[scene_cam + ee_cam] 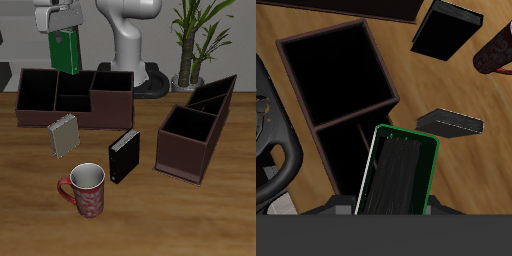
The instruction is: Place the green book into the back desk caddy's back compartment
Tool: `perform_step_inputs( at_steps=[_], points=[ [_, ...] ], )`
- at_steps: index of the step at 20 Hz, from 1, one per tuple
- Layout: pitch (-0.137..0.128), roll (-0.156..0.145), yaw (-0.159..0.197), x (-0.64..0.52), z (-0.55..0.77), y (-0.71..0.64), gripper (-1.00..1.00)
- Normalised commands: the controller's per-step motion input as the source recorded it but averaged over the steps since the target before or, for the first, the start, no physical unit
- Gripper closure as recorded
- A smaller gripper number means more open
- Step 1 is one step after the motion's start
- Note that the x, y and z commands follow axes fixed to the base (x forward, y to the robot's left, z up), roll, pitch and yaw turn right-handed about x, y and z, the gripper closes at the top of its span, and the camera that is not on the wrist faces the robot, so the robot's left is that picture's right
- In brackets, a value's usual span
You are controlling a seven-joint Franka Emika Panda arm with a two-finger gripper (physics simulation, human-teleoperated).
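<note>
My gripper (62,37) is shut on the green book (63,48) and holds it upright in the air over the back edge of the back desk caddy (100,112), a wide dark brown box. Its back compartment (74,82) is the farther small cell of the middle section, just below the book. In the wrist view the green book (398,175) hangs from my gripper (394,208) above the caddy (387,88). The back compartment (344,150) shows beside the book's edge. The nearer twin cell is mostly hidden behind the book.
A grey book (63,135) and a black book (124,157) stand in front of the caddy. A red patterned mug (85,190) is near the table's front edge. A second brown caddy (195,130) stands end-on. A potted plant (190,40) is at the back.
</note>
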Motion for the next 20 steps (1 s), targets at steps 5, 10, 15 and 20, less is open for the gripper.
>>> perform_step_inputs(
  at_steps=[5, 10, 15, 20],
  points=[
    [0.058, 0.029, 0.128, 0.09, -0.31, 0.15, 1.0],
    [-0.006, 0.042, 0.196, -0.07, -0.15, 0.19, 1.0],
    [-0.021, 0.013, 0.227, -0.05, -0.13, 0.13, 1.0],
    [0.035, -0.004, 0.14, -0.18, -0.25, 0.17, 1.0]
  ],
)
